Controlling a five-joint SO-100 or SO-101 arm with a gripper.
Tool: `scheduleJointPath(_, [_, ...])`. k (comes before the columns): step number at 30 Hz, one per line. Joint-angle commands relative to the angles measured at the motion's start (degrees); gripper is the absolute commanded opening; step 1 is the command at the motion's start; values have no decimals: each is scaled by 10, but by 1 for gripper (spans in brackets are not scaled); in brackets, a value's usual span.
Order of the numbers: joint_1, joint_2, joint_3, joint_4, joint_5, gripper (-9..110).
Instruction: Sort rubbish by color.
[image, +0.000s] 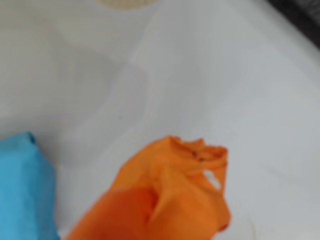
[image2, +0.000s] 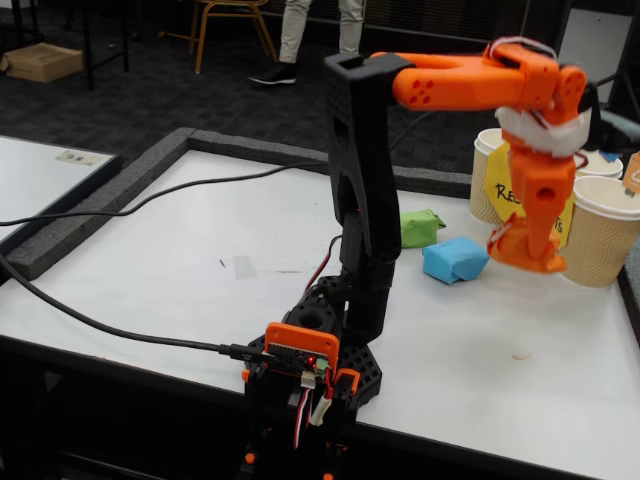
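In the wrist view the orange lump (image: 175, 190) fills the lower middle, close to the camera and above the white table. My fingers cannot be told apart from the orange paper there. The fixed view has my orange gripper (image2: 526, 252) pointing down at the right, shut on the orange lump (image2: 522, 256), low over the table between the blue lump (image2: 455, 259) and a cup. In the wrist view the blue lump (image: 22, 190) lies at the lower left. The green lump (image2: 421, 227) rests behind the arm's black upright, left of the blue one.
Beige ribbed cups stand at the right: one in front (image2: 606, 235), one behind (image2: 492, 170), and another (image2: 603, 165) further back. A yellow sign (image2: 503, 186) leans among them. A cup's base (image: 127, 3) shows at the wrist view's top edge. Black cables (image2: 150, 195) cross the table's left side.
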Motion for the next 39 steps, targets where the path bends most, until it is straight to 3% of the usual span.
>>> scheduleJointPath(1, [-7,110,-117,42,34,0])
scheduleJointPath(12, [-45,207,-181,98,97,0])
scheduleJointPath(25, [-68,286,-236,138,90,0])
scheduleJointPath(39, [-67,314,-345,178,-127,0])
